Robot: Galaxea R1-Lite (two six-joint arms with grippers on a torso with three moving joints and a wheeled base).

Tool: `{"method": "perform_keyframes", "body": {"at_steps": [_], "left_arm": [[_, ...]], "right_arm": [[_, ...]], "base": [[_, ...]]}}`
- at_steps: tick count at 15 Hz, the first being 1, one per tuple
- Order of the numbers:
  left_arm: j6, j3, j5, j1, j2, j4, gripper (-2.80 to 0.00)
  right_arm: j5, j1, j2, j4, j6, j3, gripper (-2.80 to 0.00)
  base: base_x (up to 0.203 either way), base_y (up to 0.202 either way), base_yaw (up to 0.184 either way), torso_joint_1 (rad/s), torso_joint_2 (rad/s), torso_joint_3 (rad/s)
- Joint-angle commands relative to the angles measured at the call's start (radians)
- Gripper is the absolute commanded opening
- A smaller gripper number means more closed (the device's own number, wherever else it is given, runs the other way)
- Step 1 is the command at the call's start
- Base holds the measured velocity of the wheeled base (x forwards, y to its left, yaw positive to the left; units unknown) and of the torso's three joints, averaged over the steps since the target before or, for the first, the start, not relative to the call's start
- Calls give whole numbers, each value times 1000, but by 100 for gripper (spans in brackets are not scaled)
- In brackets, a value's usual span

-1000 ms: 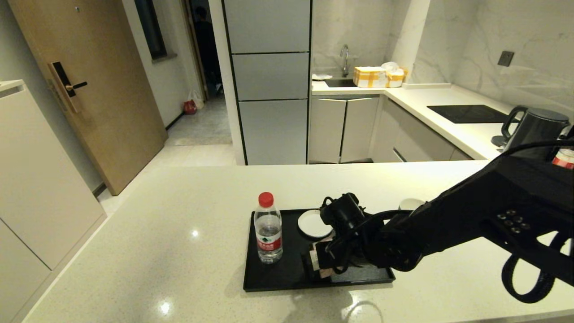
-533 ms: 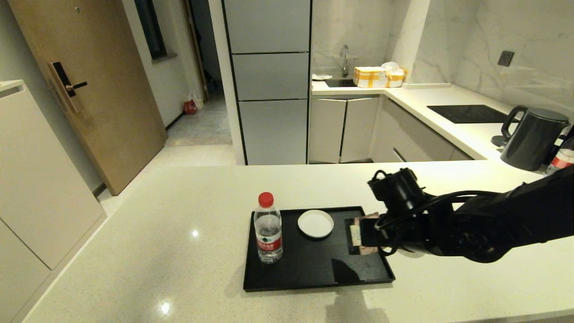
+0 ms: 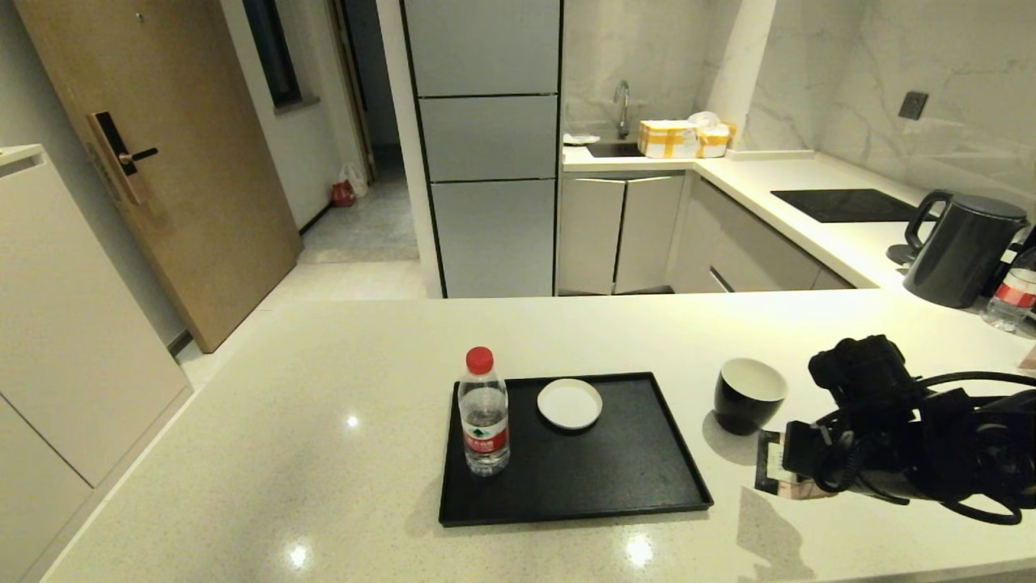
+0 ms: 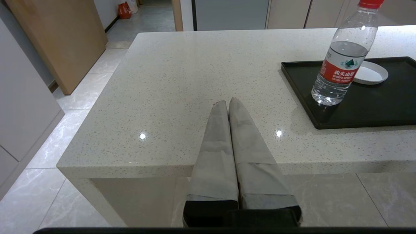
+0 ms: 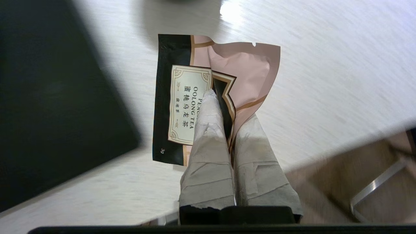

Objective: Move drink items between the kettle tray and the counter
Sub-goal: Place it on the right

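Landmark: kettle tray (image 3: 639,494), flat matte black with a low rim, lying on the cream speckled worktop (image 3: 324,453).

Tray contents: 1 clear water bottle (image 3: 484,417) with red cap and red label, upright near the tray's left edge; 1 small white dish (image 3: 570,403) near the tray's far edge, just right of the bottle. The dish looks empty. The rest of the tray floor is bare.

Black cup (image 3: 749,394), white inside, stands upright on the worktop just beyond the tray's right edge, apart from the rim. Nothing visible inside it.

Right hand (image 3: 797,465) is off the tray, to the tray's right and nearer the robot than the cup, above the worktop. Its 2 fingers (image 5: 208,130) are pressed together on the tea sachet (image 5: 195,97), pinching it across its middle. The sachet is pink and black with a cream label reading OOLONG TEA; its pink part is creased. In the right wrist view the sachet sits over the worktop with the tray's corner off to one side; whether it touches the worktop cannot be told.

Left hand (image 4: 229,104) is parked well left of the tray at the worktop's near edge, its 2 fingers pressed together with nothing between them.

Dark kettle (image 3: 963,247) stands far beyond the tray's right side on the back worktop.
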Motion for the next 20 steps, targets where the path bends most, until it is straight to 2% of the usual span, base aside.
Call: {"method": "perform_keyframes", "body": {"at_steps": [1, 3, 4, 6, 8, 11, 12, 17, 20], "left_arm": [[0, 2, 1, 0, -2, 0, -280], [0, 2, 1, 0, -2, 0, -280], [0, 2, 1, 0, -2, 0, -280], [0, 2, 1, 0, -2, 0, -280], [0, 2, 1, 0, -2, 0, -280], [0, 1, 1, 0, -2, 0, -280], [0, 0, 1, 0, -2, 0, -280], [0, 2, 1, 0, -2, 0, -280], [0, 2, 1, 0, -2, 0, -280]], "right_arm": [[5, -79, -16, -4, 3, 67, -280], [27, -152, 3, -50, -27, 81, -280], [43, -192, 23, -81, -84, 81, -280], [55, -244, 81, -133, -142, 63, -280], [82, -262, 125, -180, -178, 33, -280], [97, -264, 175, -201, -182, -7, -280], [99, -264, 186, -203, -180, -17, 0], [99, -264, 225, -232, -185, -25, 0], [99, -262, 179, -228, -185, 0, 0]], "base": [[0, 0, 0, 0, 0, 0], [0, 0, 0, 0, 0, 0], [0, 0, 0, 0, 0, 0], [0, 0, 0, 0, 0, 0], [0, 0, 0, 0, 0, 0], [0, 0, 0, 0, 0, 0], [0, 0, 0, 0, 0, 0], [0, 0, 0, 0, 0, 0], [0, 0, 0, 0, 0, 0]]}}
